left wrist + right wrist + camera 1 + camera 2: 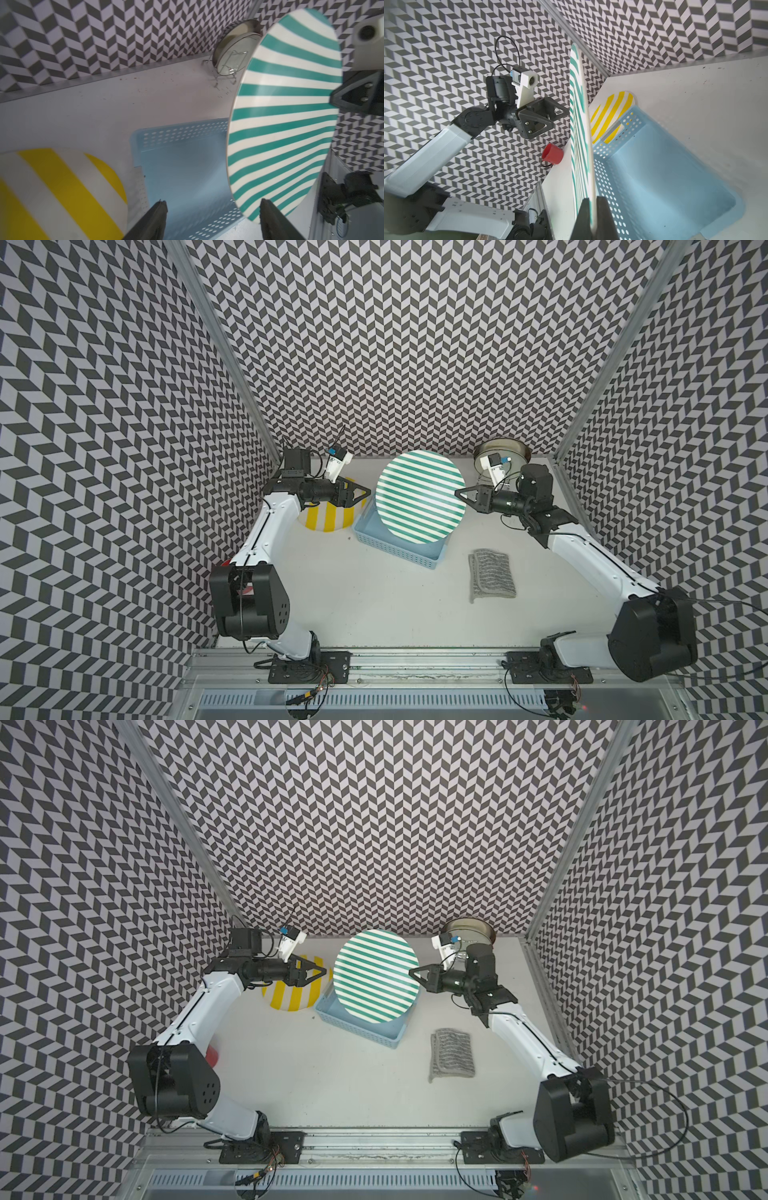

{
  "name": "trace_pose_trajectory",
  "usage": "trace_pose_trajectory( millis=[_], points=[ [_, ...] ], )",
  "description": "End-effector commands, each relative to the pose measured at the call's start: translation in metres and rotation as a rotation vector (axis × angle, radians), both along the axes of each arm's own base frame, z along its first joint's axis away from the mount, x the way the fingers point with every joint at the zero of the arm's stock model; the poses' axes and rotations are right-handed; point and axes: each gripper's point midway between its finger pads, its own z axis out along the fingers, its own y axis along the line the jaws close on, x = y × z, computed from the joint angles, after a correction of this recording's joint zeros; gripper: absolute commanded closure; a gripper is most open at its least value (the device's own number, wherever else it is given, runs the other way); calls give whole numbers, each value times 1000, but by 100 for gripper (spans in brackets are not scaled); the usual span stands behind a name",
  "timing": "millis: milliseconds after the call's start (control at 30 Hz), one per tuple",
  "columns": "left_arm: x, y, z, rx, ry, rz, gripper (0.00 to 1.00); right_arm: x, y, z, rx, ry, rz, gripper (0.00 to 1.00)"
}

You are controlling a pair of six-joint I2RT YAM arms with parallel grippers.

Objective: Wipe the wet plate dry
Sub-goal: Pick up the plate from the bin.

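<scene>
The table (374, 605) is walled on three sides. Above its far middle, my right claw (592, 199) is clenched on the rim of the plate (419, 497). It holds the plate on edge, over the far part of the basket (399, 549), with the striped face tilted up and towards my left claw (212, 205).

I judge the plate stiff, fairly heavy for a pinch at one edge, slick if wet, and breakable if dropped. The rim is the only place to hold it. A second hold or a wiping push should come opposite my right claw, so the plate doesn't twist out.

The basket below would catch a slip, but its walls are hard edges near the plate's lower rim.

The yellow plate (328, 516) lies flat just beside the basket, under my left claw, so I can't go low there.

The cloth (492, 574) lies folded, soft and light, on open table near the basket on my right arm's side, and nobody holds it.

The rack (505, 450) crowds the far right corner behind my right claw.

The cup (552, 154) sits by the left wall.

My left claw is released and empty, just short of the plate's edge.
</scene>
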Motion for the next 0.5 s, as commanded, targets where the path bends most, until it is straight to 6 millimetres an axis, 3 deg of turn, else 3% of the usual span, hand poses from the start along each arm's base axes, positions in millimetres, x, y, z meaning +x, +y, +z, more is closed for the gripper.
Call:
trace_pose_trajectory(
  millis=[0,267,467],
  points=[
    [-24,-17,0,-124,32,-154,29,-33,10,39,125,-108,159,100],
    [-56,-31,-3,-214,84,-344,29,-55,11,32,142,-126,226,100],
    [-68,-37,-11,-252,136,-408,33,-52,14,31,141,-129,231,100]
  ],
)
